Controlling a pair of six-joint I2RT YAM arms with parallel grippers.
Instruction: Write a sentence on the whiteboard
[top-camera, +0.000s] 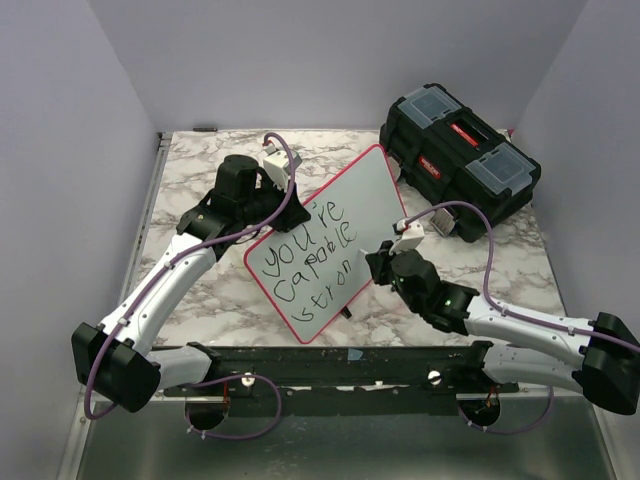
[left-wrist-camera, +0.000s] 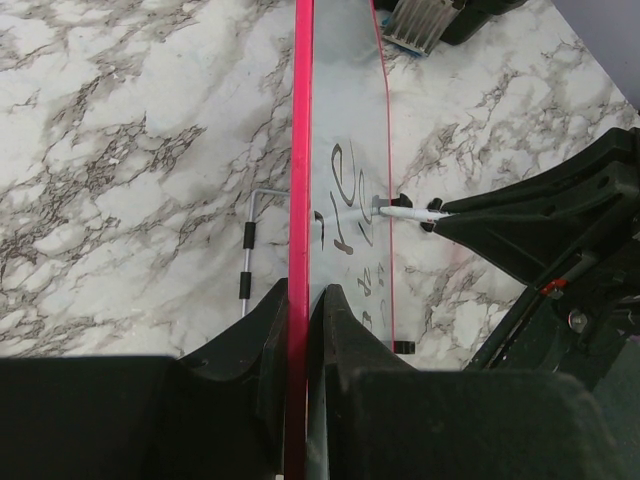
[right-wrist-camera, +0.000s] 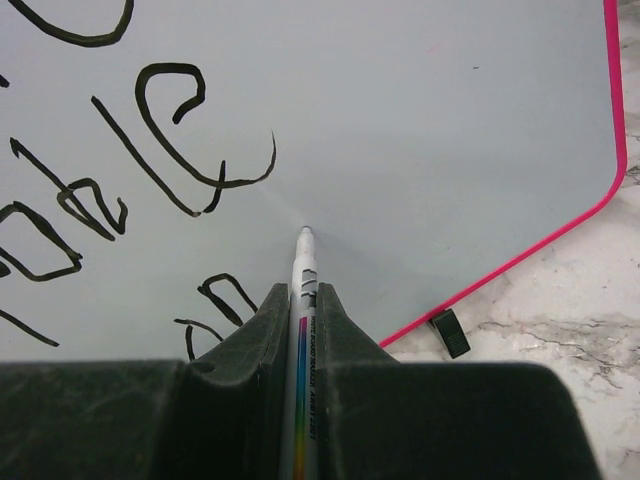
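The whiteboard (top-camera: 345, 215), white with a red-pink rim, stands tilted on the marble table. The sentence (top-camera: 305, 262) in black marker reads "you're capable stron" in three lines. My left gripper (top-camera: 262, 195) is shut on the board's upper left rim, and the left wrist view shows its jaws (left-wrist-camera: 300, 292) pinching the red rim (left-wrist-camera: 303, 150). My right gripper (top-camera: 382, 262) is shut on a white marker (right-wrist-camera: 303, 300) with a rainbow stripe. The marker's tip (right-wrist-camera: 305, 233) is at the board surface (right-wrist-camera: 450, 130), just right of the last written letters (right-wrist-camera: 215, 300). The marker also shows in the left wrist view (left-wrist-camera: 408, 212).
A black toolbox (top-camera: 460, 160) sits at the back right, close behind the board's top corner. A thin metal leg (left-wrist-camera: 247, 255) lies on the table behind the board. A black stand foot sticks out from under the board's lower rim. A black rail (top-camera: 320, 365) runs along the near edge.
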